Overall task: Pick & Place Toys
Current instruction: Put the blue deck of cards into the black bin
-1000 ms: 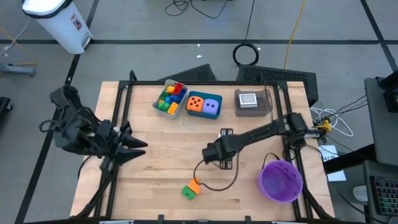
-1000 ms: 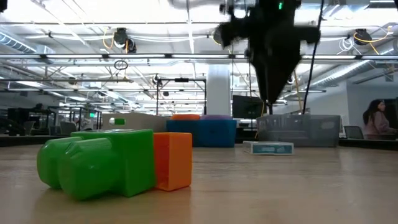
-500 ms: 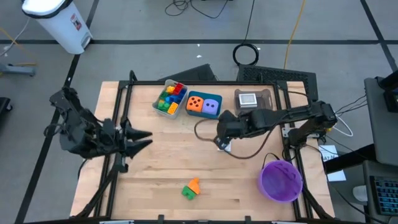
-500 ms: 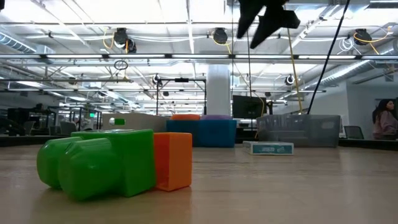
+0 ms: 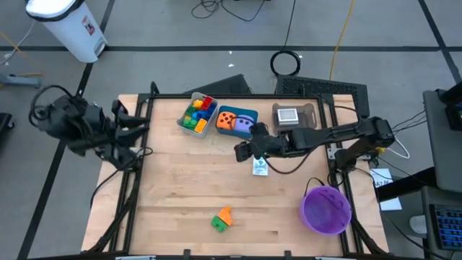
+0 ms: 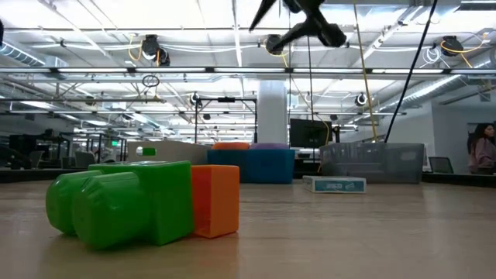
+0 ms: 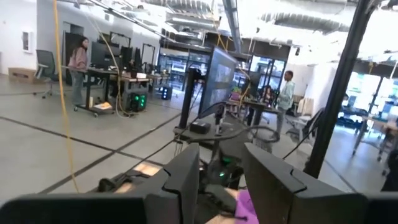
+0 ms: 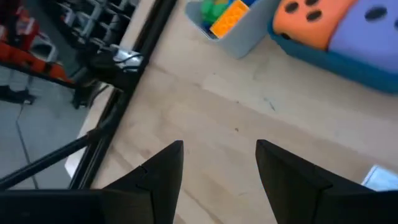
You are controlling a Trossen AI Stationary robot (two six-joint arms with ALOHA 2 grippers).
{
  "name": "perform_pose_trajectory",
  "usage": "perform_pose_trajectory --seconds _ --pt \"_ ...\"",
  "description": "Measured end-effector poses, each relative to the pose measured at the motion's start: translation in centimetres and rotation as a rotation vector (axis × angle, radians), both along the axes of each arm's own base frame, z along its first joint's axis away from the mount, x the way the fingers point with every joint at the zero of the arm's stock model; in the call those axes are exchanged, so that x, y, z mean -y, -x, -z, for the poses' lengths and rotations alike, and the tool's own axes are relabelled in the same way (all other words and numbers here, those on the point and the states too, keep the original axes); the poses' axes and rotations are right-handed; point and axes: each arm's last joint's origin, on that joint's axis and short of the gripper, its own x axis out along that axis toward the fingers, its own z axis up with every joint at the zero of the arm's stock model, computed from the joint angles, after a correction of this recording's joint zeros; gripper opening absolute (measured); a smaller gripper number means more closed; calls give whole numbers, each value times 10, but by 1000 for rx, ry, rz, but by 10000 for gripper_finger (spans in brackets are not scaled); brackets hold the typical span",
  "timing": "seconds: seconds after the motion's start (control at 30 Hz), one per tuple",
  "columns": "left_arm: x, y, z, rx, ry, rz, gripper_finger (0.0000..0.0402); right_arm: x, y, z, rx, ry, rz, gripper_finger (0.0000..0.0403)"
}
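Observation:
A green brick (image 5: 217, 223) and an orange brick (image 5: 225, 214) lie joined near the table's front; the low view shows them large, green (image 6: 124, 205) and orange (image 6: 217, 199). A white card (image 5: 260, 167) lies flat mid-table. Several coloured bricks fill a grey tray (image 5: 197, 113). An orange die (image 8: 314, 18) and a purple die (image 8: 370, 25) sit in the teal tray (image 5: 237, 121). My right gripper (image 5: 242, 151) hangs open above the table near the card, holding nothing (image 8: 217, 158). My left gripper (image 7: 221, 180) stands open, raised over the table's left edge (image 5: 138, 128).
A grey tray (image 5: 294, 118) holding a small square silver thing stands at the back right. The round purple bowl (image 5: 326, 209) sits at the front right. Black frame rails (image 5: 137, 180) run along the table's edges. Bare wood (image 5: 180, 180) lies between the bricks and the trays.
My right gripper has risen from just above the table's middle, gone toward the far edge and rolled, its fingers now slanting down, not straight down. My left gripper has drawn back toward the table's far left corner and risen a little. The bricks have kept still.

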Motion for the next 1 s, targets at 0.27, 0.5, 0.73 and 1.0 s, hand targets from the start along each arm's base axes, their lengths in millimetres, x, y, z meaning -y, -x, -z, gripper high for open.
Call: perform_pose_trajectory --seconds 0.27,0.5,0.73,1.0 --pt "-29 28 10 -62 -37 13 127 -18 -2 -40 182 -66 72 196" --pt "-38 37 12 -71 -54 13 127 -25 -6 -106 390 11 87 194" --pt "-38 37 14 -88 -82 12 127 -27 -21 -174 564 183 36 188" --pt "-38 37 15 -97 -96 11 127 -27 -55 -165 465 198 69 187"
